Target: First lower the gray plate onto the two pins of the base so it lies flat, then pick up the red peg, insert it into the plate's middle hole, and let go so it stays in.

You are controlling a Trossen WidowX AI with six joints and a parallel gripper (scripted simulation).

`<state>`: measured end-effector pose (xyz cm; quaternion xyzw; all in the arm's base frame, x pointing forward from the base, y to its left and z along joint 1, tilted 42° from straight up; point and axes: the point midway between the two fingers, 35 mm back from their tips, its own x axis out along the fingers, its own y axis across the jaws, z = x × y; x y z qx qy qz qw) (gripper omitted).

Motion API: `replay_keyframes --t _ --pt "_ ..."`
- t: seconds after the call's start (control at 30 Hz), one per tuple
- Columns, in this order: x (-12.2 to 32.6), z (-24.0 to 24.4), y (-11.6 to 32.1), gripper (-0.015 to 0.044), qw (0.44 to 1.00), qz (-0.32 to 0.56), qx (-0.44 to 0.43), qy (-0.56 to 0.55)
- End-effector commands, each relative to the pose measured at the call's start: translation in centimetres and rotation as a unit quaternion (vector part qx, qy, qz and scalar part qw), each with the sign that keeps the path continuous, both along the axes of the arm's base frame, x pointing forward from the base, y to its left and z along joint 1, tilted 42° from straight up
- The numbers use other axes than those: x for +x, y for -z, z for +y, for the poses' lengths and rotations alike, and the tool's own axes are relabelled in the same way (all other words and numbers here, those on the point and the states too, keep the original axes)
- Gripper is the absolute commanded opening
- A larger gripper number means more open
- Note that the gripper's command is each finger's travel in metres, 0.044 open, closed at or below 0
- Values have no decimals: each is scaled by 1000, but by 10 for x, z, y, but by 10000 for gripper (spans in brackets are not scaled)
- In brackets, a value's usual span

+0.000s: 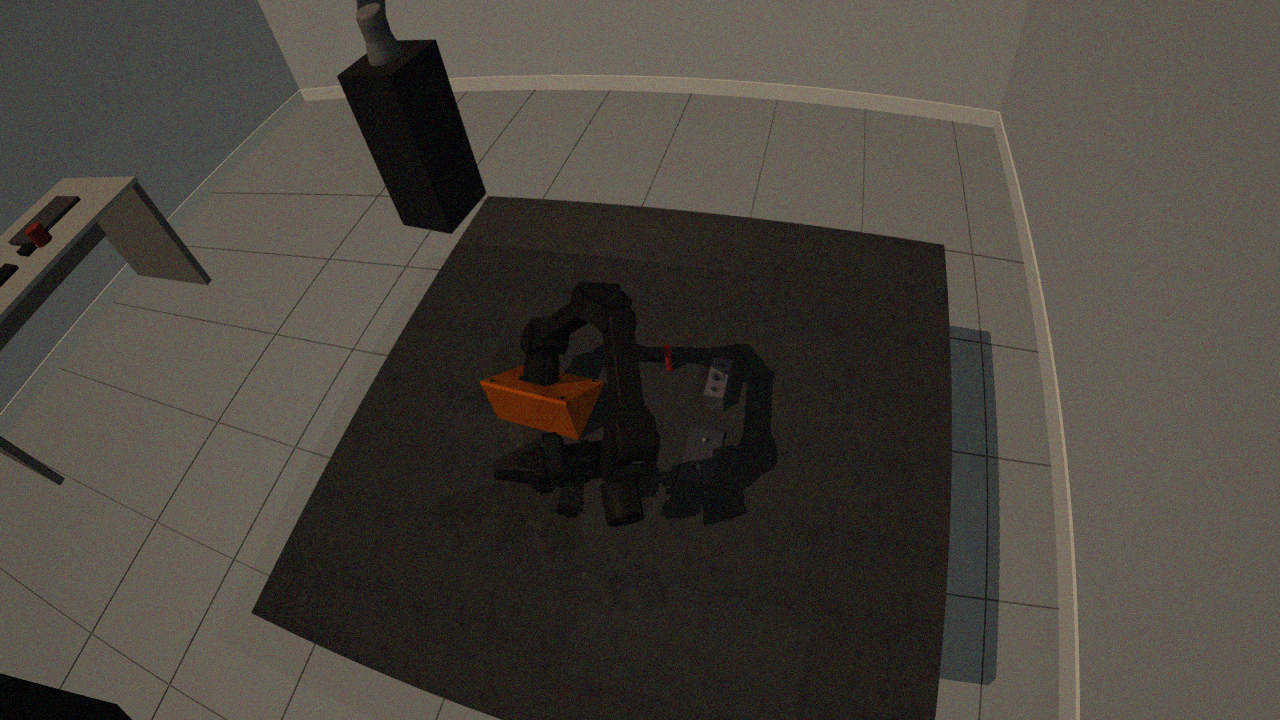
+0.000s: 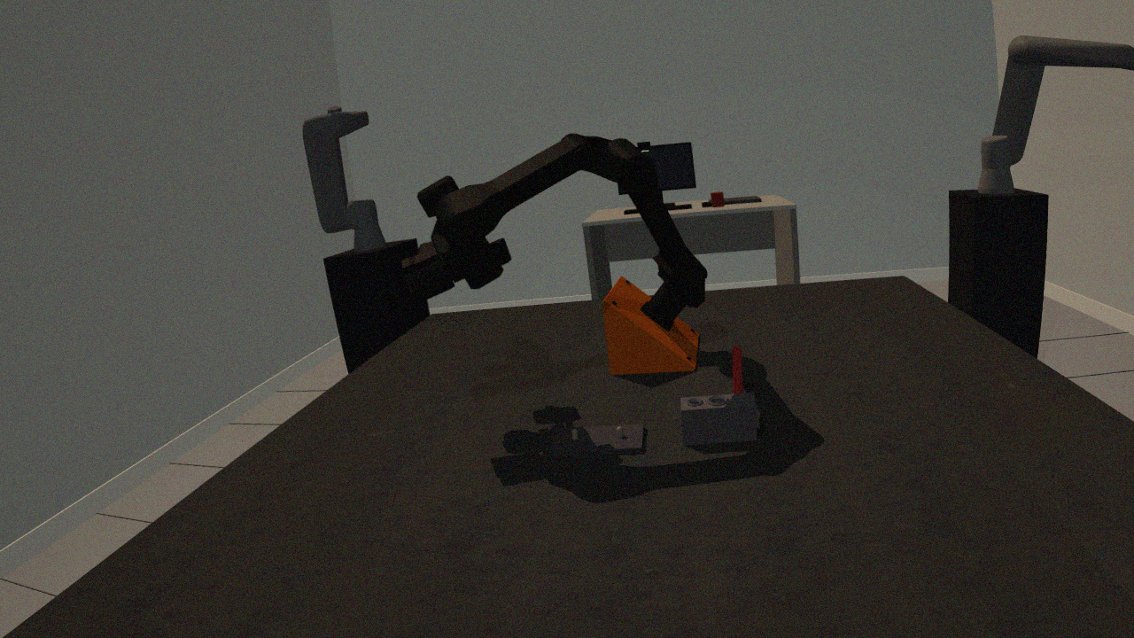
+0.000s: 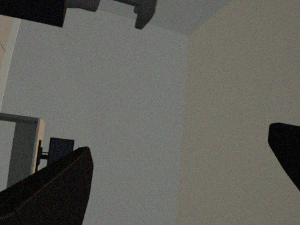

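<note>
The fingers are spread wide with nothing between them, only bare wall showing in the gap; they hang high over the desk (image 2: 872, 476) and point away from the work, toward the wall. Well below them and off to one side, the base with its two pins lies flat on the desk, with nothing yet on it. Just past it, farther again from the fingers, sits the gray plate with holes in its top, and the red peg (image 2: 737, 369) stands upright close beside that block; whether it touches, I cannot tell. Beyond those is the orange mount (image 2: 642, 341) that carries the arm. To my eye the job has not begun, and the risks lie ahead. The plate is a thick block, yet a shallow pinch may slip off its edge. If it is lowered slightly askew, it could hang up tilted on one pin. The peg stands so near the plate that a careless sweep might topple it. I can read no brand, label or lettering anywhere in this dim light.
</note>
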<state>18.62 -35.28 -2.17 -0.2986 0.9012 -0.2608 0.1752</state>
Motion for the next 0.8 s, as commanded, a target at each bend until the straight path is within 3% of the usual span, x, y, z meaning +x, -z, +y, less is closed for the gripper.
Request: replay_keyframes --t 0.0,0.07,0.33,0.57,0.77 --pt "0 0 0 426 1000 0 0 0" --pt "3 5 -1 440 1000 -22 -4 11" --pt "46 77 -8 440 952 -264 -29 154" --pt "93 158 -22 440 854 -421 -13 305" --pt "131 239 -50 440 749 -491 28 443"
